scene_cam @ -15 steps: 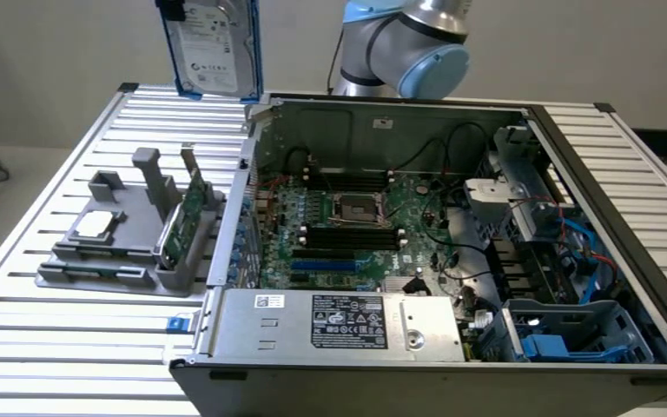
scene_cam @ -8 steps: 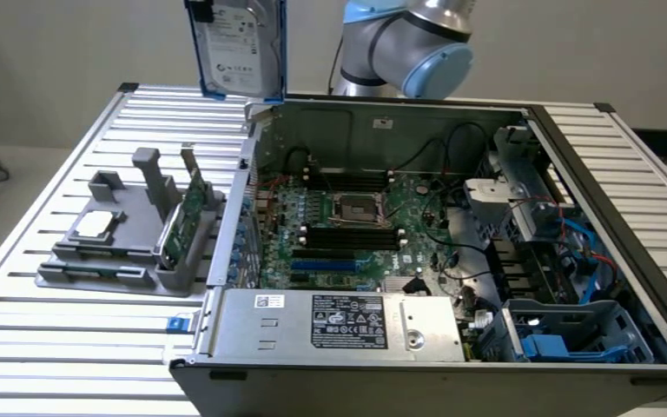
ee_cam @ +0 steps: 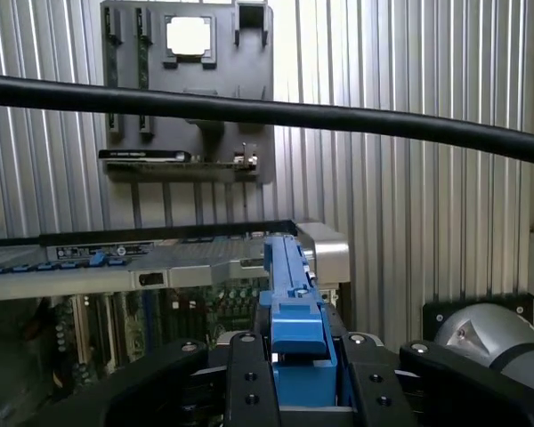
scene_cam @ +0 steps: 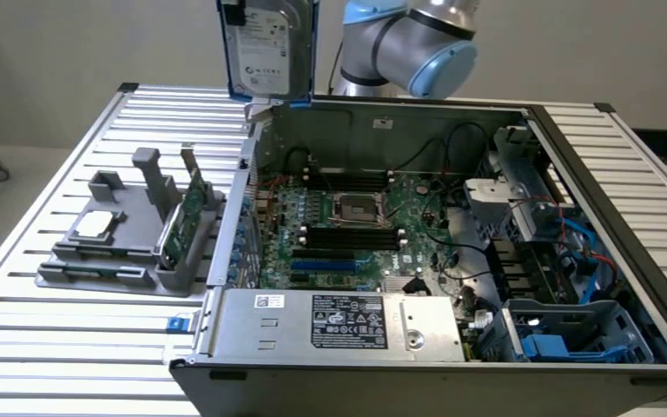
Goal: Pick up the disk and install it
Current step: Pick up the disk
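Transport step: disk (scene_cam: 267, 48), upright, clamped in tool (ee_cam: 301, 378), held above computer case (scene_cam: 426, 109) rim; uninstalled; blue drive bay (scene_cam: 565, 334) well apart.

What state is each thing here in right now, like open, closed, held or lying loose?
disk: held upright in the air near the case's corner.
hand: shut on the disk.
computer case: open, insides exposed.
green card: standing on edge in the grey holder.
chip: lying flat on the holder.
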You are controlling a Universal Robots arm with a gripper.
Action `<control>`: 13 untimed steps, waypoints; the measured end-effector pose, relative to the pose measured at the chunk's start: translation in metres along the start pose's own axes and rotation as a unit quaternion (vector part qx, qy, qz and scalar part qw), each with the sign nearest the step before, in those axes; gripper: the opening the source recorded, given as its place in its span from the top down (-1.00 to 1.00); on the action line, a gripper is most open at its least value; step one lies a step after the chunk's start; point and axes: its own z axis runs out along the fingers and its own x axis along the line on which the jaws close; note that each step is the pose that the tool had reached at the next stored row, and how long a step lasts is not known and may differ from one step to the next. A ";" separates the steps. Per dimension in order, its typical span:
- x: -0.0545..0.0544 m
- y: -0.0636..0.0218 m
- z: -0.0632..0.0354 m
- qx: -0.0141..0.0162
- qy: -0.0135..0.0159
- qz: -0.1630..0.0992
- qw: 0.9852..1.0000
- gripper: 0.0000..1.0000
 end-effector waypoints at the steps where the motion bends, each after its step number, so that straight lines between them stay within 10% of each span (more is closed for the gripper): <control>1: 0.001 -0.0046 0.0000 0.000 -0.001 0.000 1.000 0.35; 13: 0.015 -0.0603 -0.0015 0.000 -0.007 0.000 1.000 0.35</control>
